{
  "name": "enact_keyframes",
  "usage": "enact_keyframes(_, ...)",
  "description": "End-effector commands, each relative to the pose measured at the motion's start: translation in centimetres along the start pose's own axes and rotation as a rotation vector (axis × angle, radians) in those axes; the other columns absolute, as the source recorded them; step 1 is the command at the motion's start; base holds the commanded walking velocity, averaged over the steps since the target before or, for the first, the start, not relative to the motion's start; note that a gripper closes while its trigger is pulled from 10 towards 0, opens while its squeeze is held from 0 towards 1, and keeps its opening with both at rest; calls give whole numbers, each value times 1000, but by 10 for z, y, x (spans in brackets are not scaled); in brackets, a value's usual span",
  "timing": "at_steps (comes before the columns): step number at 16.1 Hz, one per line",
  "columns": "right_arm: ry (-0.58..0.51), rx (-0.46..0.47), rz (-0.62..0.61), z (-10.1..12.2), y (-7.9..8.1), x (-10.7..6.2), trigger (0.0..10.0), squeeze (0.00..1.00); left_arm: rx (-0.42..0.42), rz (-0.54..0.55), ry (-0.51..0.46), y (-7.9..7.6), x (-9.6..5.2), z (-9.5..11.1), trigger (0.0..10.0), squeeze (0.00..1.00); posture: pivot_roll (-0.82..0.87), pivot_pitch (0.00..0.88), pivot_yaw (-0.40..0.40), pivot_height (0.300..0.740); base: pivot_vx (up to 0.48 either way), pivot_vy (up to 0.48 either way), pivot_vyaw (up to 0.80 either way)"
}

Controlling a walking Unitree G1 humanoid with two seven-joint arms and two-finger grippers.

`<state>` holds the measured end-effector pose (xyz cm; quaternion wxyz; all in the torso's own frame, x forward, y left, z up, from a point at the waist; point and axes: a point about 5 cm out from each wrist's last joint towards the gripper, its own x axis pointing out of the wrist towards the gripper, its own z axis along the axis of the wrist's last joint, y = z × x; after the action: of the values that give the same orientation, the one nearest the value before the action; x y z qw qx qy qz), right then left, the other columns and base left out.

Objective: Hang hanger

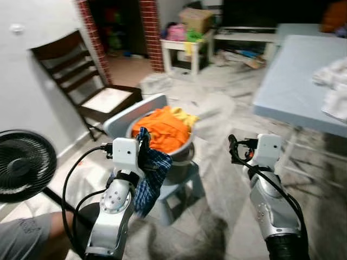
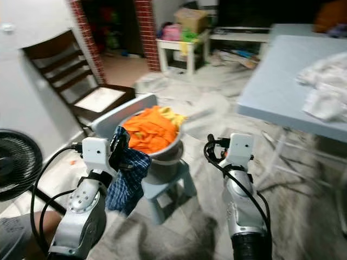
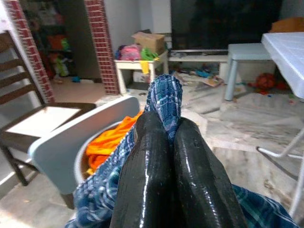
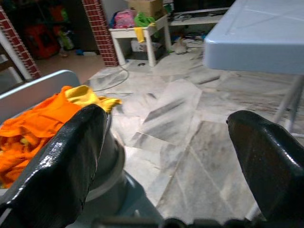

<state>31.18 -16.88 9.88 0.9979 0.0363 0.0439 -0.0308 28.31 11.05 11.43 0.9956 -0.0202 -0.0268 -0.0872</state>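
Note:
My left gripper (image 1: pixel 143 145) is shut on a blue plaid cloth (image 1: pixel 152 174), which hangs from its fingers (image 3: pixel 152 156) beside a grey basin (image 1: pixel 182 155). The basin stands on a small grey chair (image 1: pixel 181 188) and holds orange clothes (image 1: pixel 163 129) with a yellow piece on top. In the left wrist view the plaid cloth (image 3: pixel 164 98) pokes up between the closed fingertips. My right gripper (image 1: pixel 234 147) is held up to the right of the basin, apart from it, open and with nothing between its fingers (image 4: pixel 71 156).
The small grey chair's backrest is behind the basin. A dark wooden chair (image 1: pixel 81 76) stands at the left wall, a black fan (image 1: pixel 24 162) near left. A pale blue table (image 1: pixel 295 81) with white cloth (image 1: pixel 333 86) is right. A person's leg (image 1: pixel 32 235) shows bottom left.

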Motion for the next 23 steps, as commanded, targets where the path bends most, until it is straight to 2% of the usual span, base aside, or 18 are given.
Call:
enact_keyframes(1, -42, -3, 46, 10, 15, 5, 10000, 0, 7, 2, -32, 3, 4, 7, 10000, 0, -100, 0, 153, 740, 0, 0, -800)
enact_keyframes(3, -27, 6, 27, 8, 11, 5, 10000, 0, 11, 6, -37, 5, 5, 7, 10000, 0, -97, 0, 149, 740, 0, 0, -800)
enact_keyframes(4, -16, 39, 37, 7, 9, 6, 10000, 0, 15, 5, -43, 6, 4, 8, 10000, 0, -94, 0, 148, 740, 0, 0, -800)
enact_keyframes(10, -22, 58, 68, 8, 10, 6, 10000, 0, 22, -10, -47, 4, 5, 8, 10000, 0, -102, 0, 151, 740, 0, 0, -800)
enact_keyframes(13, -20, 60, 73, 8, 10, 5, 10000, 0, 25, -14, -47, 4, 5, 8, 10000, 0, -103, 0, 151, 740, 0, 0, -165)
enact_keyframes(18, -15, 59, 75, 8, 9, 4, 10000, 0, 25, -20, -43, 1, 5, 7, 10000, 0, -108, 0, 150, 740, 0, -269, -160)
enact_keyframes(23, -12, 58, 75, 8, 8, 3, 10000, 0, 25, -20, -38, 1, 4, 5, 10000, 0, -112, 0, 147, 740, 0, -272, -800)
